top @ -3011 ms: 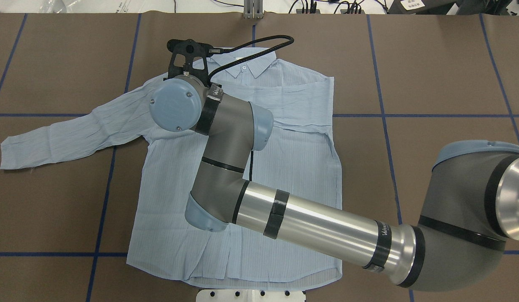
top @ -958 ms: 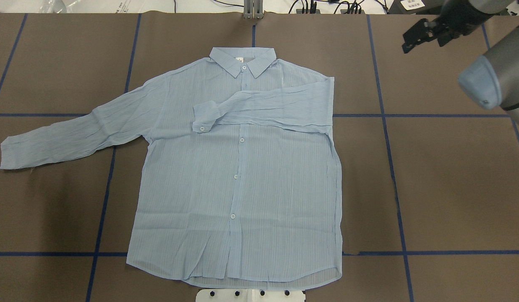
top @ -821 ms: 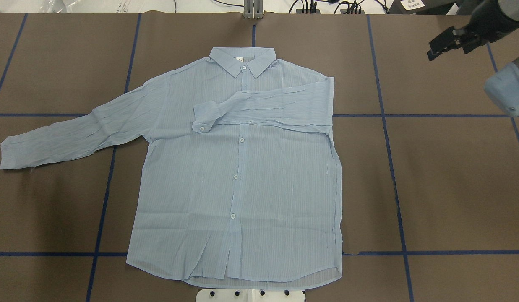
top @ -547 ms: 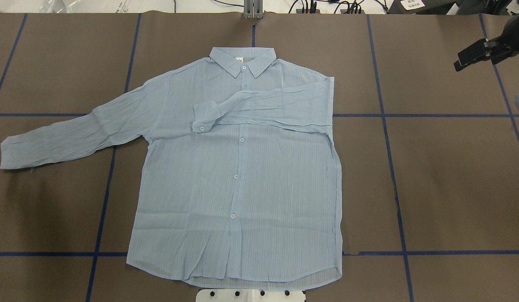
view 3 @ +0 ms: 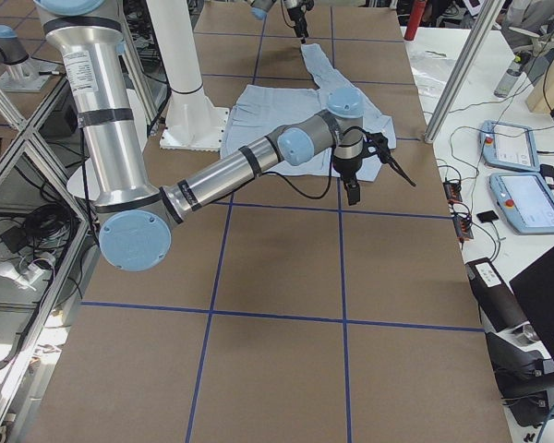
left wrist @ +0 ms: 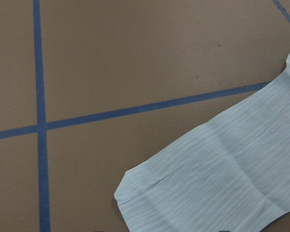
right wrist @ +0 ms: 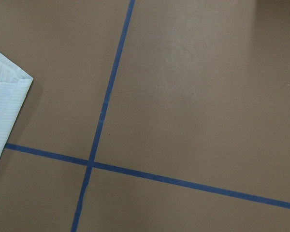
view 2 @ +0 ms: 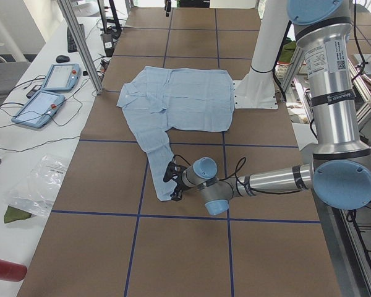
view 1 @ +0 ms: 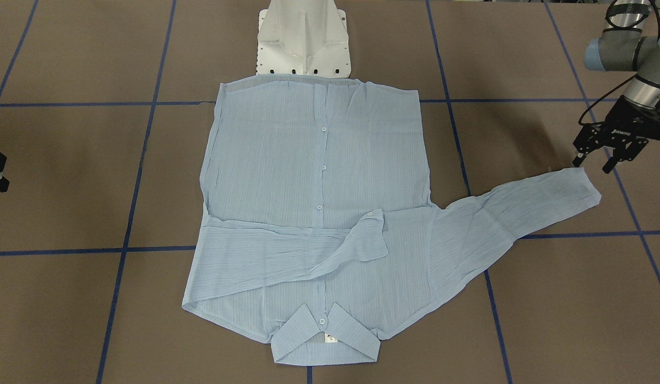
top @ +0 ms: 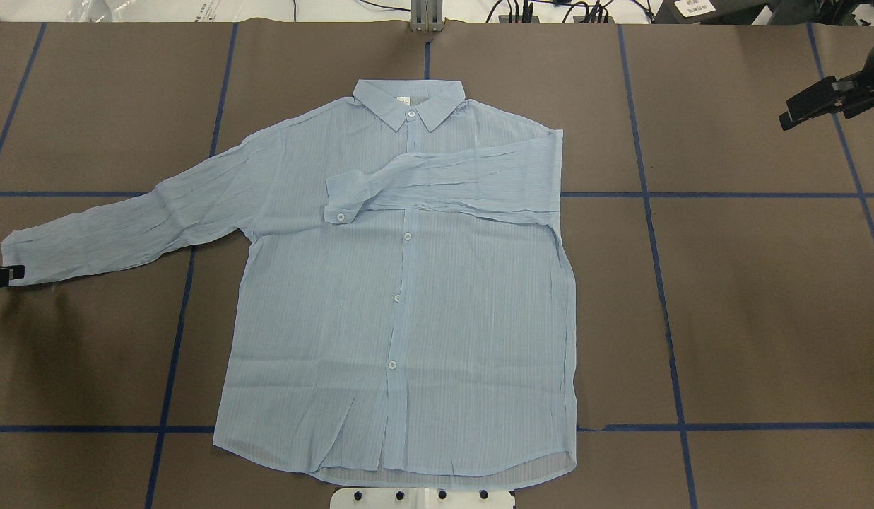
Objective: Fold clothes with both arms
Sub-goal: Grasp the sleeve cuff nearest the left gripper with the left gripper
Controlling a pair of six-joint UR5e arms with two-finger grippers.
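Evidently set for the second sleeve: holds the left pincer (view 1: 592,163) spread wide just beside the cuff (top: 20,258) of the outstretched sleeve, at the brown bench's (top: 726,297) left edge. Leaves the light blue, finely striped button-up shirt (top: 408,304) flat mid-bench, collar toward the far edge, other sleeve (top: 444,184) folded across the chest. Parks the right pincer (top: 797,116), seemingly parted too, well apart near the far right corner, probably to stay clear.
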